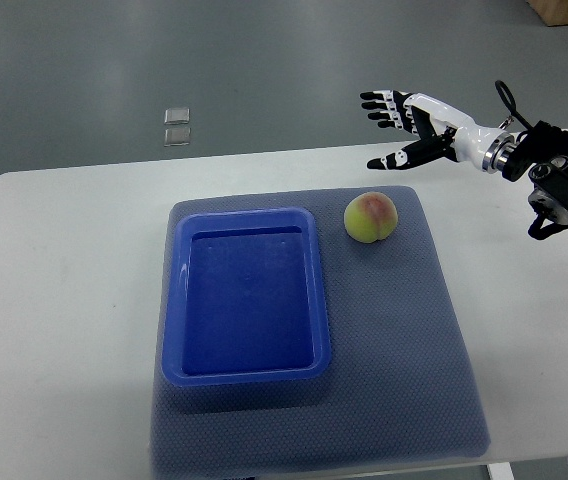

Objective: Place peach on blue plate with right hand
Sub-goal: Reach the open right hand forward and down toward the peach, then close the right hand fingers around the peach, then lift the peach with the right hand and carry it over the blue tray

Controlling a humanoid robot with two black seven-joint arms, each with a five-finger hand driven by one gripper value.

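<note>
Item: peach [370, 217], on grey mat [414, 330] just beside blue plate [245, 374], outside its rim. Right hand [401, 125]: fingers spread, empty, raised well apart from fruit. Risk: round peach likely rolls if nudged off-centre during grasp.

peach [370, 217]: yellow-green with a red blush, round, resting free, below and slightly left of the spread right hand [396, 128], apart from it. blue plate [246, 296]: rectangular, shallow, empty, further lower-left of hand, just beside the peach.
</note>
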